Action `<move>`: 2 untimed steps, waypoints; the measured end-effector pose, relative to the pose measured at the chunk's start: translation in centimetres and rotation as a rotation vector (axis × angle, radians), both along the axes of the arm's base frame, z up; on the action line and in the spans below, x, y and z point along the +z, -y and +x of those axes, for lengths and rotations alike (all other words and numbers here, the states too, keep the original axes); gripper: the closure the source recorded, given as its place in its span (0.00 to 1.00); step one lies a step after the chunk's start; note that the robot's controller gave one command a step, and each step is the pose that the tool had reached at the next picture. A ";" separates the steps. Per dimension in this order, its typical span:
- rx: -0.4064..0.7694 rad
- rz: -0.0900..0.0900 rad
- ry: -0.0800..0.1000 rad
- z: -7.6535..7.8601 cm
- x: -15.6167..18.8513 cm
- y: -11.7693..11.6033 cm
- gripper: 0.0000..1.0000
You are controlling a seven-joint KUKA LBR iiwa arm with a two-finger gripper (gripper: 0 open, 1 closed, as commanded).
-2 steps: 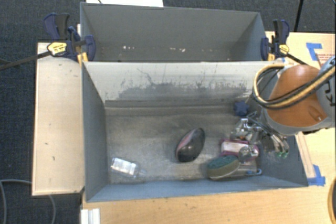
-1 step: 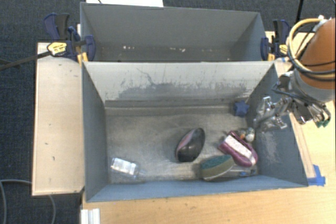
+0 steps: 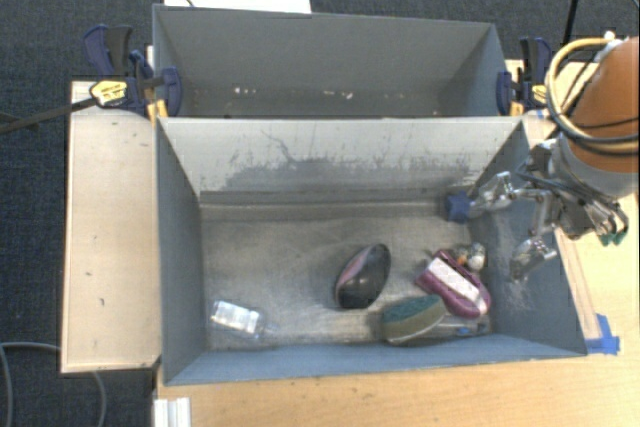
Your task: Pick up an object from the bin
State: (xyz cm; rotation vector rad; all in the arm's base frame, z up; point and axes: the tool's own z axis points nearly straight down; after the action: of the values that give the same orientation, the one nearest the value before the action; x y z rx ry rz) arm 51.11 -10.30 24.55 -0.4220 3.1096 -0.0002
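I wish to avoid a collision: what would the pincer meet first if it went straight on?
Probably the purple-and-pink packet lying just beside the pincer; depth is unclear, so it could touch the floor of the bin first.

The grey metal bin is carrying a few loose things on its scuffed floor. A small clear plastic piece is lying near the front left corner, well apart from the rest. A dark oval thing is resting mid-floor. A teal oval pad and a maroon-and-white packet are lying just beside each other toward the front right corner.
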 end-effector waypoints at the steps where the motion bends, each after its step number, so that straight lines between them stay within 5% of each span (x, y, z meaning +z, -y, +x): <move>1: 0.176 0.003 -0.003 -0.5 -4.3 -12.4 0.00; 2: -0.175 0.002 0.002 0.7 -17.3 -14.7 0.00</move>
State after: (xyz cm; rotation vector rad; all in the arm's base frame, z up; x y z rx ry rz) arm 51.84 4.37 7.24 -0.1486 3.1328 0.0021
